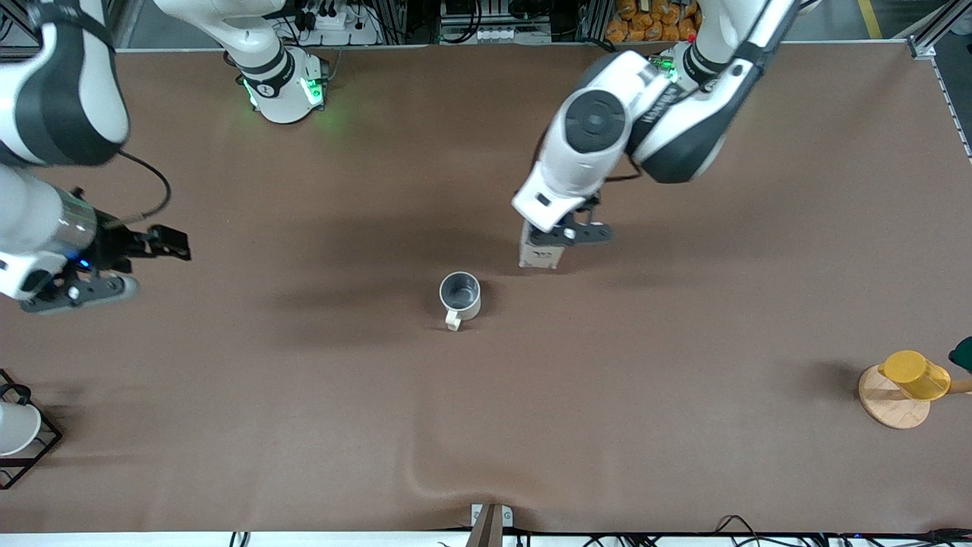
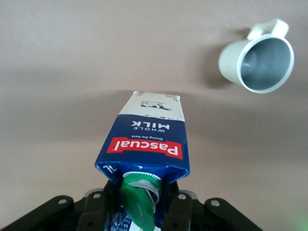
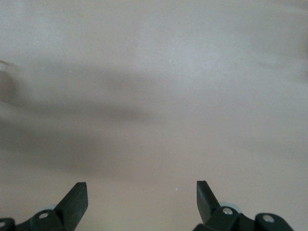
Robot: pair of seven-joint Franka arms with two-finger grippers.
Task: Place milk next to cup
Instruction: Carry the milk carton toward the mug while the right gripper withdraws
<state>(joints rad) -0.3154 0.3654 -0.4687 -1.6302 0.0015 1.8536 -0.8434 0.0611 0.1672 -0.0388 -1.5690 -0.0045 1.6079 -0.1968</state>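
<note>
One milk (image 2: pixel 147 139) clamped top-first in left pincer (image 2: pixel 142 204), near cup (image 2: pixel 257 60)

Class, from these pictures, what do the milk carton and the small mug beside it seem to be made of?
The gable-top blue and white milk carton looks like printed coated paperboard: sharp folds, flat panels, and a green cap that is probably plastic. The small off-white mug looks like enamelled or painted metal, perhaps ceramic: matte outside, grey metallic-looking inside.
</note>
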